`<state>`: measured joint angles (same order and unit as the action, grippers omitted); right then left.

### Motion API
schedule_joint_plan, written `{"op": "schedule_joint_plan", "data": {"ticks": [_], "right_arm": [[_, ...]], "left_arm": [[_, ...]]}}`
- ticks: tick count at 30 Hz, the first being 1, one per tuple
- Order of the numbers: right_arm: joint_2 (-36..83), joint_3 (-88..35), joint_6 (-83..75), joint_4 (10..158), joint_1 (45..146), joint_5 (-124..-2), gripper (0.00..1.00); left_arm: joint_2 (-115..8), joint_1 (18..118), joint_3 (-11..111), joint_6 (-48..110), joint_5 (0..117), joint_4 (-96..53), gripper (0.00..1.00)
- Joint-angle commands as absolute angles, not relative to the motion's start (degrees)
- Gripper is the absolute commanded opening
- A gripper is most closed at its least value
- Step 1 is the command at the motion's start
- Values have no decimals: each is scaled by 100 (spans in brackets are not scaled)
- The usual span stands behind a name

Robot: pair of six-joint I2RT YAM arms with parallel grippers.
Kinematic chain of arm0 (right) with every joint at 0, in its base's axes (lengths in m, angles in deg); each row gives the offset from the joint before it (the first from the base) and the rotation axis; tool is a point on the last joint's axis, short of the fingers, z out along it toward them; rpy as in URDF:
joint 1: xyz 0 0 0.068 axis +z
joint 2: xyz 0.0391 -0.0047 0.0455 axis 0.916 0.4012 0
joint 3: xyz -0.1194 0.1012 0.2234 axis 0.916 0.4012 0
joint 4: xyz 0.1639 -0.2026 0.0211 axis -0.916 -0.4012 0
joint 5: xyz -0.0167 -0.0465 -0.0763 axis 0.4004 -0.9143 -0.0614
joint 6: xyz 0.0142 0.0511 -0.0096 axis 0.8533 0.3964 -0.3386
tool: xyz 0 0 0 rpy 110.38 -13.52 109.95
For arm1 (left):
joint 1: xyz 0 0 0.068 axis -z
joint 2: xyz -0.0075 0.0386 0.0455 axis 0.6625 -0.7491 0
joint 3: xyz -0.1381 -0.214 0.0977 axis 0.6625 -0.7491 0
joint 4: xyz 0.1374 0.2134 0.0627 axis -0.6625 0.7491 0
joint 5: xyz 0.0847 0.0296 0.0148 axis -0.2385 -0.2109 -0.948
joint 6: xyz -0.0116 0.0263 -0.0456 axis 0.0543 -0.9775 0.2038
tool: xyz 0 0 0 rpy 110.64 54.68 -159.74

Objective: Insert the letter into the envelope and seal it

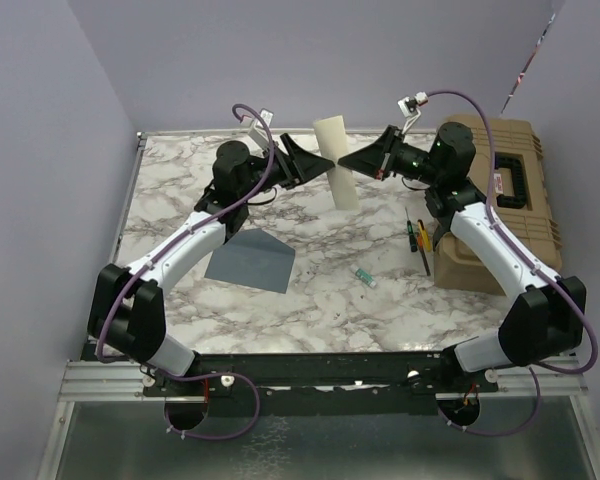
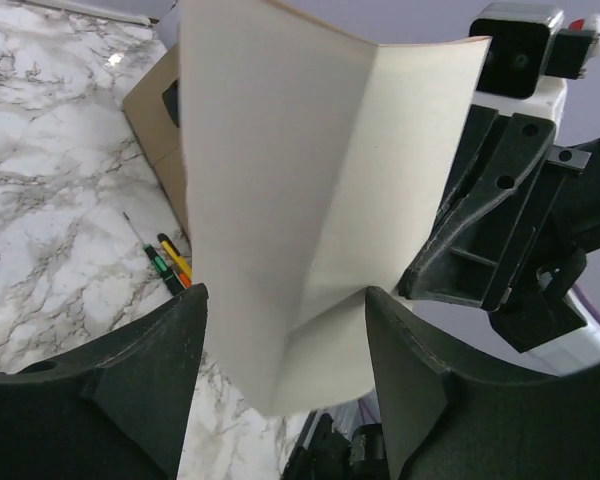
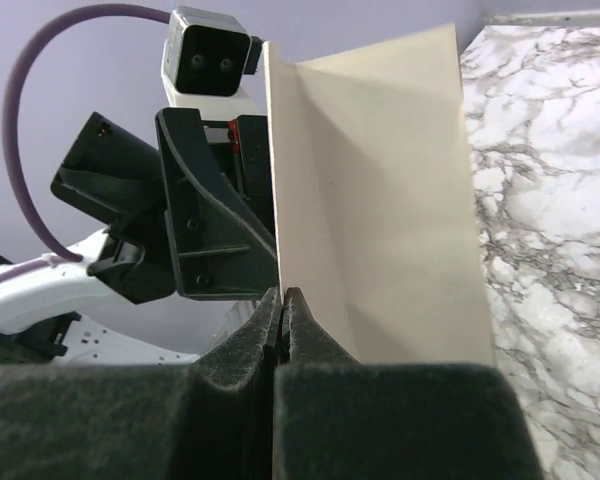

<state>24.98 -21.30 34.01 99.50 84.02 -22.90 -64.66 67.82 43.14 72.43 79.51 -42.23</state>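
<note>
The letter point(image 1: 336, 160) hangs upright above the back of the table, a pale tan sheet folded into a V point(image 2: 300, 170) point(image 3: 390, 220). My right gripper point(image 1: 343, 162) point(image 3: 282, 293) is shut on the sheet's edge and carries it. My left gripper point(image 1: 322, 166) point(image 2: 285, 300) faces it from the left, open. Its two fingers stand either side of the folded sheet's lower end, at or very near the paper's sides. The blue-grey envelope point(image 1: 250, 260) lies flat on the marble table beside the left arm, apart from both grippers.
A tan toolbox point(image 1: 495, 200) point(image 2: 155, 110) stands at the right edge of the table. Screwdrivers point(image 1: 418, 240) point(image 2: 170, 262) lie beside it. A small teal item point(image 1: 366, 279) lies on the marble near the middle. Purple walls close in the back and sides.
</note>
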Motion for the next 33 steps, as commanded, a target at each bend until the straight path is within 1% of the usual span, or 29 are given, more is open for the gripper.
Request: {"op": "schedule_joint_plan", "data": {"ticks": [1,5,8,11,15,18,21,24,28,29,33], "right_arm": [[2283,-1951,4235,10472,8401,-1886,0],[2308,-1746,5069,10954,8401,-1850,0],[2343,-1716,5576,11103,8401,-1817,0],[2377,-1737,5828,11009,8401,-1803,0],[2474,-1534,6665,11667,8401,-1637,0],[2582,-1535,6956,11733,8401,-1522,0],[2682,-1500,7077,11769,8397,-1458,0],[2747,-1521,6930,11640,8405,-1390,0],[2753,-1831,5934,10616,8409,-1404,0],[2747,-1879,5757,10474,8408,-1419,0],[2745,-1993,5539,10421,8407,-1367,0]], "left_arm": [[-6203,6768,4276,7754,8031,-4581,65],[-6149,6764,4198,8149,8163,-5041,65],[-6016,6760,4148,8031,8082,-5050,70],[-5959,6760,4156,8059,8203,-5129,71],[-5901,6760,4115,8042,8214,-5190,77],[-5902,6760,4098,8156,8208,-5241,78],[-5971,6760,4116,8392,8359,-5486,72],[-6007,6760,4206,8535,8508,-5533,68],[-5929,6755,4235,8467,8613,-5514,61],[-5914,6751,4232,8432,8629,-5500,59],[-5935,6751,4245,8349,8694,-5386,43]]}}
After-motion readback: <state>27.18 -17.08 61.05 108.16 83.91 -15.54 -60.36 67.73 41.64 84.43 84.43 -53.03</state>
